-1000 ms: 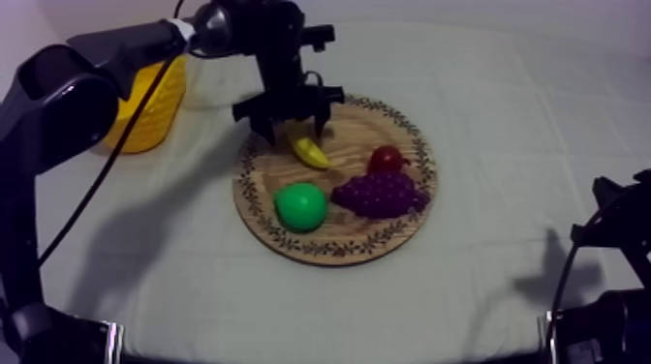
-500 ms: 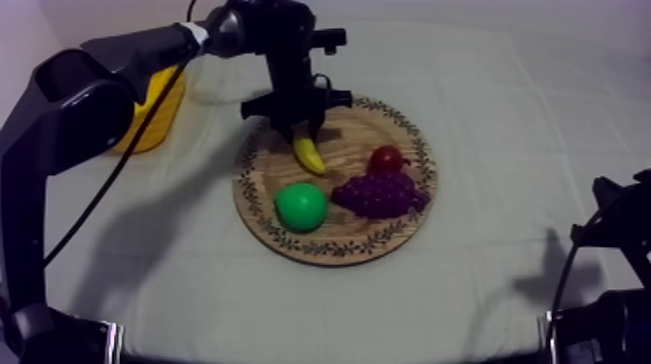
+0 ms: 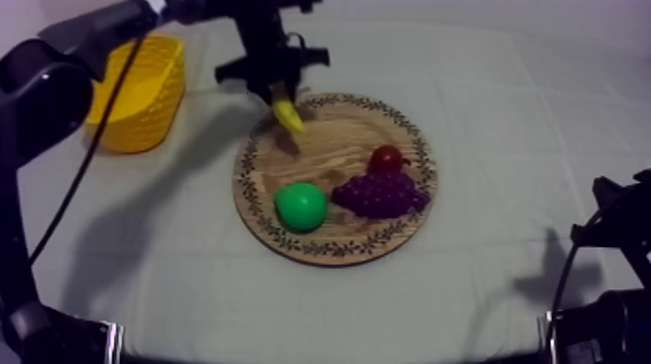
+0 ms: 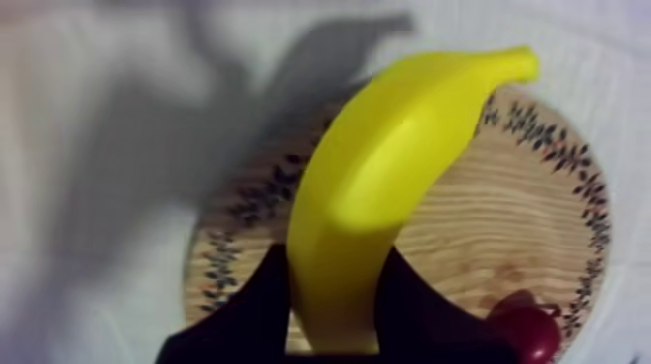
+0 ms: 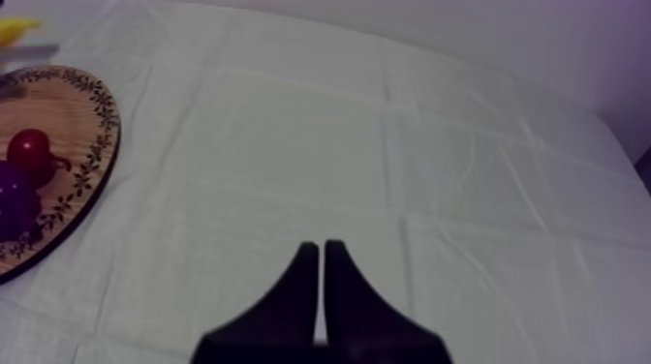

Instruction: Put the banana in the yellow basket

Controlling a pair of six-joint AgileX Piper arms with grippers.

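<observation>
My left gripper [image 3: 278,97] is shut on the yellow banana [image 3: 286,113] and holds it in the air over the far left rim of the round wooden board [image 3: 334,242]. In the left wrist view the banana [image 4: 387,184] stands between my two black fingers [image 4: 254,315], with the board [image 4: 504,232] below it. The yellow basket [image 3: 140,92] sits at the far left of the table, left of the gripper. My right gripper [image 5: 320,254] is shut on nothing, low over the cloth at the right side.
On the board lie a green pear [image 3: 300,205], a bunch of purple grapes [image 3: 380,194] and a small red fruit [image 3: 387,159]. The right wrist view catches the board's edge [image 5: 97,165], the red fruit [image 5: 29,150] and grapes [image 5: 15,208].
My left gripper closed on the banana, lifted it off the board and carried it up and back toward the far left rim. The right arm has not moved.
</observation>
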